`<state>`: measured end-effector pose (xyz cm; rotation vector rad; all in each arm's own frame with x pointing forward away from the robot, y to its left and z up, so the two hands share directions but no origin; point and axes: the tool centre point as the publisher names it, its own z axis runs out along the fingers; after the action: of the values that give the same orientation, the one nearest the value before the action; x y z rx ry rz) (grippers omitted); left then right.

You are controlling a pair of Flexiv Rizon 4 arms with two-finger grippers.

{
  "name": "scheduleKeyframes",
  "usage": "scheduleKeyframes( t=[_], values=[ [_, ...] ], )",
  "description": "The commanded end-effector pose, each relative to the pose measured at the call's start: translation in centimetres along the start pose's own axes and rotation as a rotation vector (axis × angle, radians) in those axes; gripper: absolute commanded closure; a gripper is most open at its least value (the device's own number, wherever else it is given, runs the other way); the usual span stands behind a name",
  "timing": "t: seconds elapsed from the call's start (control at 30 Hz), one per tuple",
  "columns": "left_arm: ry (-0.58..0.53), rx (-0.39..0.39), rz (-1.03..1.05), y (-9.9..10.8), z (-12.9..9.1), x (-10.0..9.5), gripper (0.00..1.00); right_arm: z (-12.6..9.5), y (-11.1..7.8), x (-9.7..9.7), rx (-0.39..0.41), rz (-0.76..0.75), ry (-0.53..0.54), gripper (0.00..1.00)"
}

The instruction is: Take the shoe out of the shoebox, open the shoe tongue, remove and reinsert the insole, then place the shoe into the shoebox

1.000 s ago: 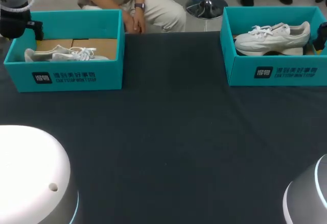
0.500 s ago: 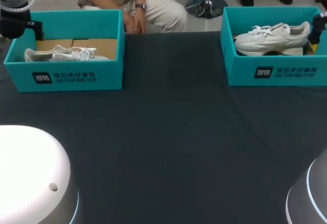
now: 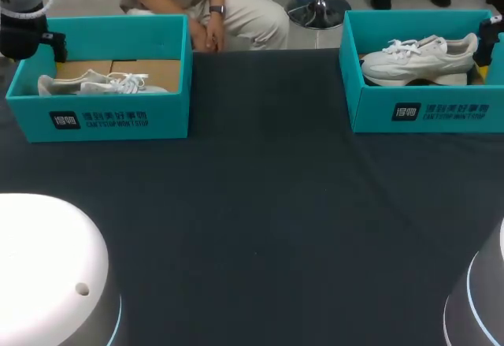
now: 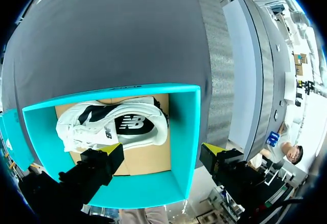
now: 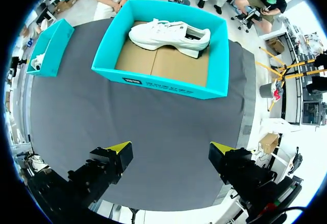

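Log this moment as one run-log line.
left jaws: open, above left shoebox | left shoe: lying in box | right jaws: open, short of right shoebox | right shoe: in box

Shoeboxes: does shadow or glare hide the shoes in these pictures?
Head view: even light, no glare; the front wall of the left shoebox, not shadow, hides part of the left shoe. Left wrist view: that shoe is evenly lit. Right wrist view: the right shoebox and right shoe are clearly lit.

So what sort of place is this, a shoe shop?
Probably a robot test lab, not a shop: the left gripper and right gripper, both open, hang over a dark table, where the left shoebox and right shoebox hold the left shoe and right shoe.
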<state>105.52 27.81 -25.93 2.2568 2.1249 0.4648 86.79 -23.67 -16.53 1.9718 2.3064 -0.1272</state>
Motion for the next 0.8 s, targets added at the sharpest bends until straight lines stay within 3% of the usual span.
scheduleKeyframes(
  t=[0.03,0.47,0.8],
  values=[
    [0.000,-0.001,0.001,0.0,0.0,0.0,0.00,0.2,1.4,-0.8,-0.013,0.030,0.046,0.00],
    [0.000,-0.001,0.001,0.0,0.0,0.0,0.00,3.6,8.0,-6.4,-0.023,0.212,0.053,0.00],
    [0.000,-0.001,0.001,0.0,0.0,0.0,0.00,6.5,10.8,-8.1,-0.025,0.271,0.004,0.00]
  ],
)
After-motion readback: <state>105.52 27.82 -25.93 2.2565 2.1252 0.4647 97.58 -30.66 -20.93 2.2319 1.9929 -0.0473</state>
